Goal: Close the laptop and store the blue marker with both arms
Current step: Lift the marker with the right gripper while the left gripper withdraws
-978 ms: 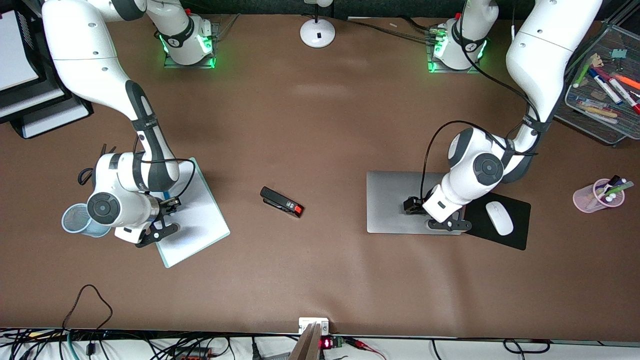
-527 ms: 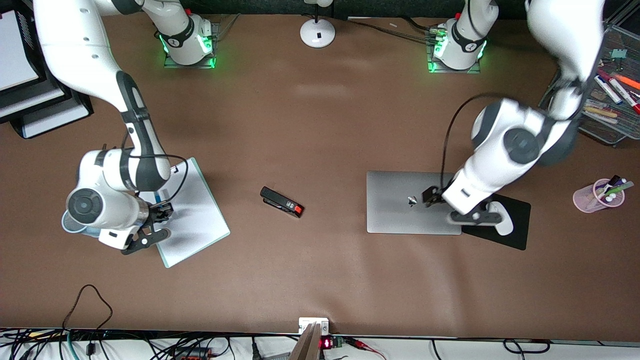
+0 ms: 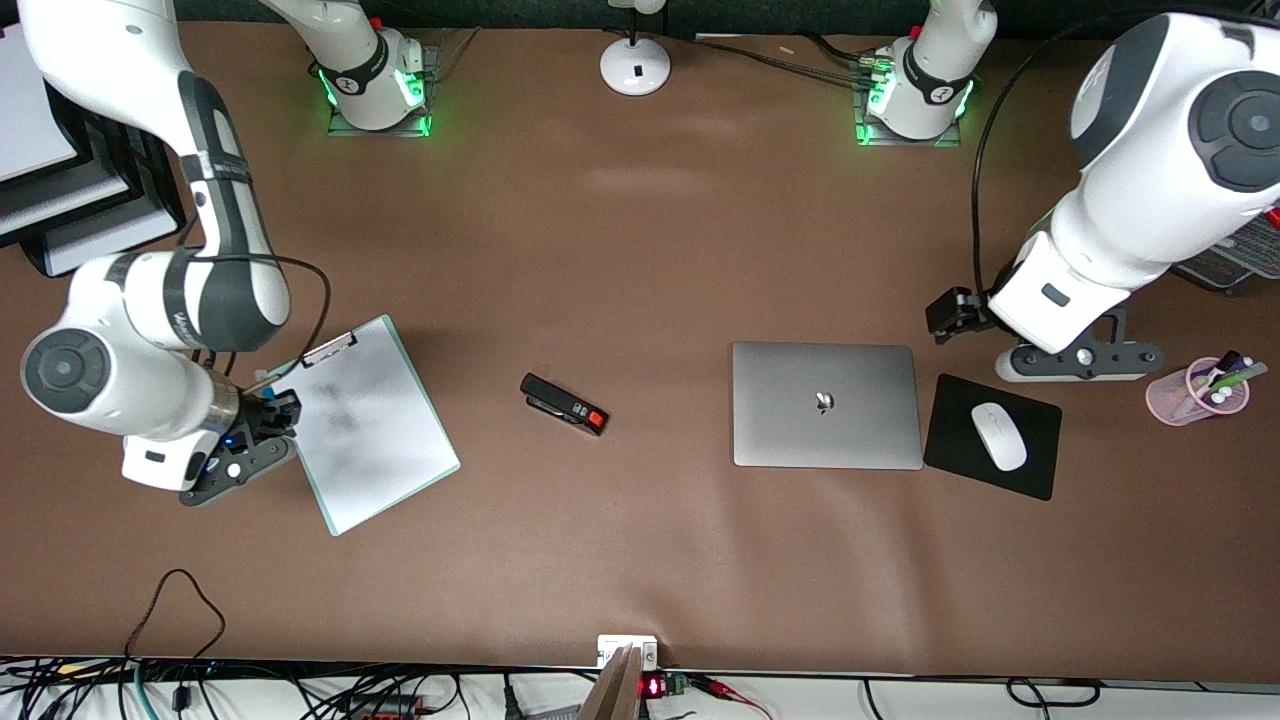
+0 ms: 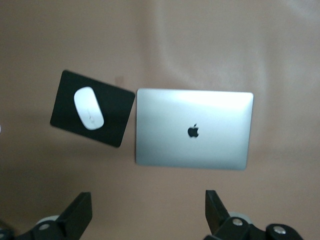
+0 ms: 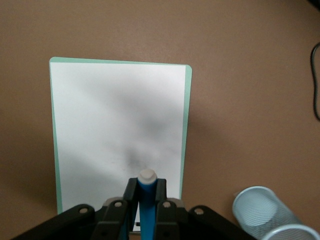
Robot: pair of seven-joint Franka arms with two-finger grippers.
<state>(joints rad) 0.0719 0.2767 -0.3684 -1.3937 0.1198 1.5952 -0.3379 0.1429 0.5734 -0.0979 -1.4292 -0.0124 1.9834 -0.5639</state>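
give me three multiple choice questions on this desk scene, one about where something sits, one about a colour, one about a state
1. Where is the mouse?
A. on the black mouse pad
B. on the laptop
C. on the clipboard

2. What colour is the marker in the right gripper?
A. red
B. blue
C. green

3. How is the laptop?
A. open
B. half open
C. closed

Answers:
1 A, the mouse lies on the pad beside the laptop.
2 B, the right wrist view shows a blue barrel with a white end pinched between the fingers.
3 C, its lid lies flat with the logo facing up, and the open left gripper is above it.
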